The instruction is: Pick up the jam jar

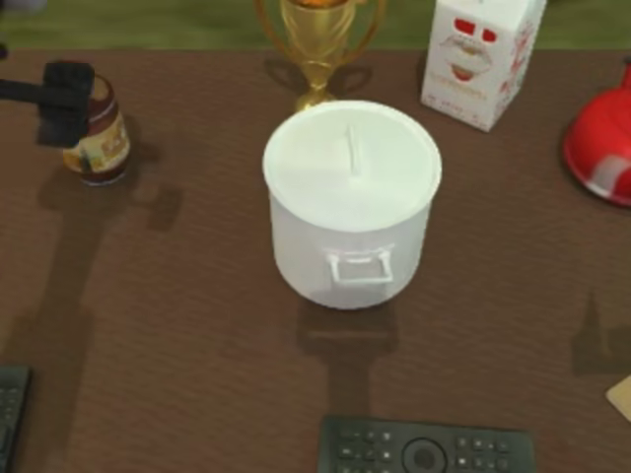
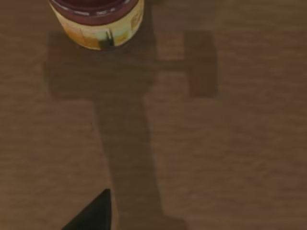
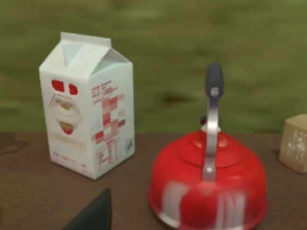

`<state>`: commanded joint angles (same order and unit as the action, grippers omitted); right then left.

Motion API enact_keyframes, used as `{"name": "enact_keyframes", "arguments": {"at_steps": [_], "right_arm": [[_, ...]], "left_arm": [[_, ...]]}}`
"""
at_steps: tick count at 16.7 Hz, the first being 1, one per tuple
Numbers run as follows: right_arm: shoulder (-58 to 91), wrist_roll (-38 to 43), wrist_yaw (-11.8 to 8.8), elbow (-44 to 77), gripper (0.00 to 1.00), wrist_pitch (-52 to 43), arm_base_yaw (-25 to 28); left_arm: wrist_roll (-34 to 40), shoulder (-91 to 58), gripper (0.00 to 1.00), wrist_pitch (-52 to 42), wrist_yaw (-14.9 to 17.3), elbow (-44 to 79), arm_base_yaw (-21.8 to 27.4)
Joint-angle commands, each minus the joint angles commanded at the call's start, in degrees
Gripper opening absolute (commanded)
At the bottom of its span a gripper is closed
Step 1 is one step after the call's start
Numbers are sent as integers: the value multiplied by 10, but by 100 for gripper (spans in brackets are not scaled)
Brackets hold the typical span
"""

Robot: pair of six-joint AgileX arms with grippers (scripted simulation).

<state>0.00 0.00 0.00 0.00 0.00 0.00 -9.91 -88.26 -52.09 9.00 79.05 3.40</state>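
The jam jar (image 1: pixel 105 144), small, with a dark maroon lid and a yellow-orange label, stands at the table's far left. My left gripper (image 1: pixel 63 102) hovers over it, slightly to its left, and covers part of the lid. It is open and holds nothing. In the left wrist view the jam jar (image 2: pixel 98 26) shows at the picture's edge, well away from the one dark fingertip (image 2: pixel 97 214) in sight. My right arm is outside the top view. Its wrist view shows one dark fingertip (image 3: pixel 96 213) above the table, with nothing held.
A large white lidded pot (image 1: pixel 350 207) fills the middle. Behind it are a gold trophy (image 1: pixel 317 44) and a milk carton (image 1: pixel 483 54). A red kettle (image 1: pixel 601 148) sits at the right edge. A dark remote (image 1: pixel 424 448) lies at the front, another (image 1: pixel 10 414) at front left.
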Motion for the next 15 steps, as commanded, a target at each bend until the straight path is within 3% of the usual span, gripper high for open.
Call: {"name": "enact_keyframes", "arguments": {"at_steps": [9,15], "right_arm": [[0,0,0,0,100,0,0],[0,0,0,0,100,0,0]], "left_arm": [[-37,-449,100,-205,-30,481,-15],[-53,-591,100,-246,-53,660,-27]]}}
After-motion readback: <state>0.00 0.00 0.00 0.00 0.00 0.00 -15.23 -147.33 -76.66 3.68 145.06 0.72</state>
